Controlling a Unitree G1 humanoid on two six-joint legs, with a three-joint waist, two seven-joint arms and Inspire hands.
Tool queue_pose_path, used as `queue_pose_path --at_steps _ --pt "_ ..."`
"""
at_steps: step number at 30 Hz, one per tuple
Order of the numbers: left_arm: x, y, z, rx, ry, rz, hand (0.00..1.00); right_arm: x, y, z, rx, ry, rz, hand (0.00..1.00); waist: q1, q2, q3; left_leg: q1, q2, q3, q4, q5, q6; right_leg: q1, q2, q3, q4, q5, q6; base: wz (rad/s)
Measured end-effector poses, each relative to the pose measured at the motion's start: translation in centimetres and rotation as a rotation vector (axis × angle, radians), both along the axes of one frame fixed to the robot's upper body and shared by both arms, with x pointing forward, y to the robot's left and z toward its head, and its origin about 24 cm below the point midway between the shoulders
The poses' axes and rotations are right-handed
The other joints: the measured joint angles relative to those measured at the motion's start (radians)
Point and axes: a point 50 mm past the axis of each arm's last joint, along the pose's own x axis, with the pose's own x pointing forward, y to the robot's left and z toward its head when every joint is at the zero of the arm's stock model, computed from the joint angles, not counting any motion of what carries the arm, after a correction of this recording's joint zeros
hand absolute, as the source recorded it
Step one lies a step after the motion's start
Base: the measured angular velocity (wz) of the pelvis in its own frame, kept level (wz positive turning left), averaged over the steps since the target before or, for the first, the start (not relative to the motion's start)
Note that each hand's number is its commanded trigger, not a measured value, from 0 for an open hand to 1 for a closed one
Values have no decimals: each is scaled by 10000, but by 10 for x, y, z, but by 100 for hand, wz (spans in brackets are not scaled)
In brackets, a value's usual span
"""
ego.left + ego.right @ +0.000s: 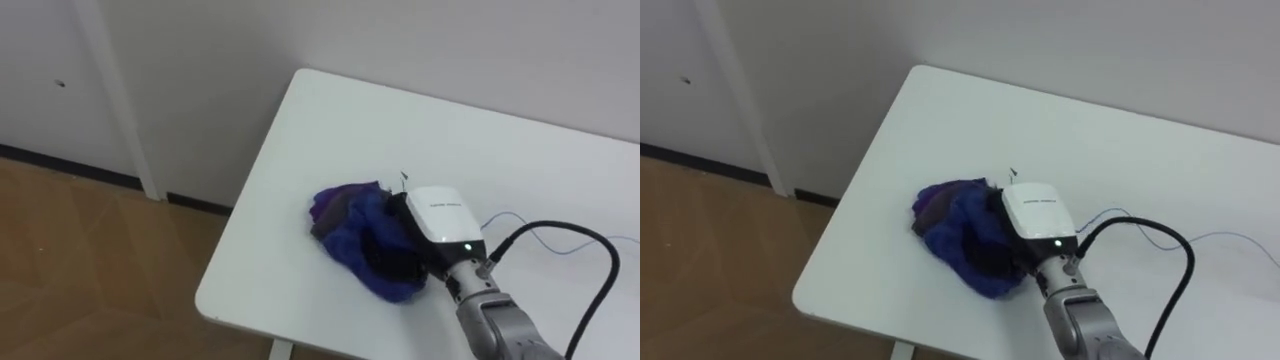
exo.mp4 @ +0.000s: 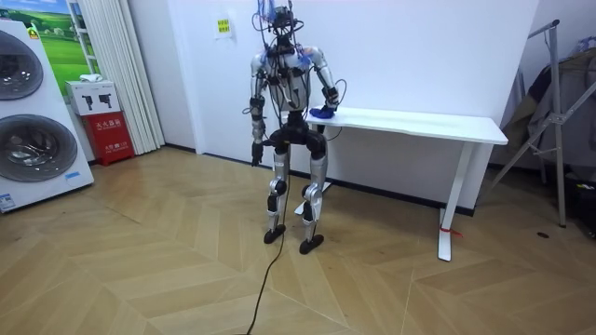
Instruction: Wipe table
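A bunched blue and purple cloth (image 1: pixel 350 225) (image 1: pixel 952 228) lies on the white table (image 1: pixel 330 120) (image 1: pixel 940 115) near its front left corner. My right hand (image 1: pixel 440 222) (image 1: pixel 1040 222) rests on the cloth's right side, its dark fingers curled into the folds. In the room view I stand at the end of the table (image 2: pixel 419 121) on the room view's left, facing the wall. There my right hand (image 2: pixel 328 99) is over the cloth (image 2: pixel 319 113). My left hand (image 2: pixel 254 156) hangs at my side.
The table's left and front edges drop to a wooden floor (image 1: pixel 90 260). A white wall and a door frame (image 1: pixel 120 100) stand behind. A thin pen line runs on the table to the right. Washing machines (image 2: pixel 28 130) and a clothes rack (image 2: pixel 549 102) stand farther off.
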Motion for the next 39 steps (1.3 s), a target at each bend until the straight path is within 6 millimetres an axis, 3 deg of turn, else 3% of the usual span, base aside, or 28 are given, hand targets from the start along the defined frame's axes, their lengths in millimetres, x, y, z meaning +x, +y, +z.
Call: queue_pose_path --at_steps 3,7,15,19,21,27,29,30,31,32,35,39 --pt "0 -1 0 -11 7 54 0 0 3 -2 83 74 -300 100 19 66 -1 -29 -15 8 -23 -1 5 -9 -9 -9 31 16 29 0" --pt "0 -7 -3 -64 259 34 0 2 4 -4 523 363 -837 100 70 285 -65 -32 -14 6 -66 0 7 -30 -7 1 30 18 31 -1" --pt "-9 -8 0 -43 360 303 0 28 -1 0 767 814 -1152 100 112 436 -34 -253 -16 -101 -47 106 -40 -222 -8 -105 85 18 30 3" --pt "-10 -6 1 -100 388 396 0 45 -37 4 892 767 -2462 100 197 449 -34 -869 -90 -335 298 139 -14 -615 -112 -388 206 19 28 22" --pt "-19 -3 1 -29 555 589 0 43 -55 2 993 728 -3094 100 220 482 -32 -905 -139 -421 255 218 -1 -651 -165 -512 193 19 30 19" --pt "-38 10 6 339 724 1551 0 13 -99 -11 1461 349 -5119 100 -47 455 -96 -947 -263 -598 251 281 40 -573 -281 -774 171 -20 102 16" --pt "-42 16 8 501 671 1909 0 -4 -123 -16 1235 319 -5970 100 -438 430 -110 -851 -364 -690 259 312 91 -330 -369 -798 160 -62 177 27" --pt "-43 17 9 531 661 1975 0 -8 -130 -18 1176 327 -6269 100 -488 420 -145 -829 -379 -656 253 318 101 -325 -393 -763 165 -67 185 11" --pt "-42 21 10 621 495 2155 0 -16 -143 -21 1181 402 -6927 100 -539 315 -128 -735 -387 -595 208 328 119 -339 -411 -717 170 -68 187 -10" --pt "-41 25 12 799 328 2320 0 -24 -154 -24 1123 486 -7483 100 -552 322 -194 -679 -383 -525 189 327 121 -325 -416 -692 176 -69 196 -15" --pt "-34 33 15 1149 -74 2448 0 -40 -173 -29 954 802 -8477 100 -803 92 -213 -679 -376 -524 212 327 121 -315 -411 -694 208 -66 204 -3" --pt "-35 32 15 1071 -158 2415 0 -63 -191 -32 701 1032 -9327 100 -929 53 -229 -506 -371 -387 161 311 139 -253 -398 -489 219 -51 220 -13"
